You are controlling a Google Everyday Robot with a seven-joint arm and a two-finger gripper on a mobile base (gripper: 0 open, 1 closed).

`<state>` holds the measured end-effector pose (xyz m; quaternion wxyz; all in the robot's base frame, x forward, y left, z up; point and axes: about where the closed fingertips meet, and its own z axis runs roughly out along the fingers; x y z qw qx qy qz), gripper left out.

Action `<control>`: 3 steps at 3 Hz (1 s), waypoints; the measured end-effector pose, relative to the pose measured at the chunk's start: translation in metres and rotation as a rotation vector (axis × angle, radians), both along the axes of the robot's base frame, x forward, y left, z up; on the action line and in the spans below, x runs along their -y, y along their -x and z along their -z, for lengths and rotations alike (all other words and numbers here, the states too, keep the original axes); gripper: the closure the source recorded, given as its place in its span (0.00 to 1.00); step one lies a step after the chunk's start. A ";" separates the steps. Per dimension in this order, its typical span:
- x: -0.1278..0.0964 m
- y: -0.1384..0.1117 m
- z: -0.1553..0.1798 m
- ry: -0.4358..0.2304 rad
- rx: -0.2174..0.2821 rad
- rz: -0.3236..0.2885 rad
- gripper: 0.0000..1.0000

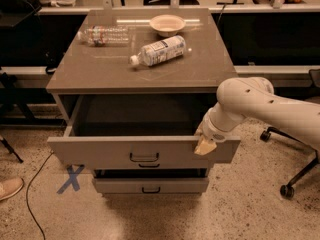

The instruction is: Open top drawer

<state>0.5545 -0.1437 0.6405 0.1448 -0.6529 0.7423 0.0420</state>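
Now the top drawer (142, 151) stands pulled out at lower centre, the gripper (205, 146) at its front panel's right end (open or closed, I cannot tell); 1 bowl (167, 23) sits upper centre.

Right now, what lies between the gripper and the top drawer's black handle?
Only bare drawer front, in the camera view: the gripper sits at the top drawer's upper edge, the handle mid-panel.
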 end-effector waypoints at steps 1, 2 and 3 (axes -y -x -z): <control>0.000 0.000 0.000 -0.006 -0.005 0.002 0.35; 0.004 -0.003 -0.020 -0.046 0.000 0.031 0.11; 0.006 0.000 -0.058 -0.097 0.017 0.056 0.01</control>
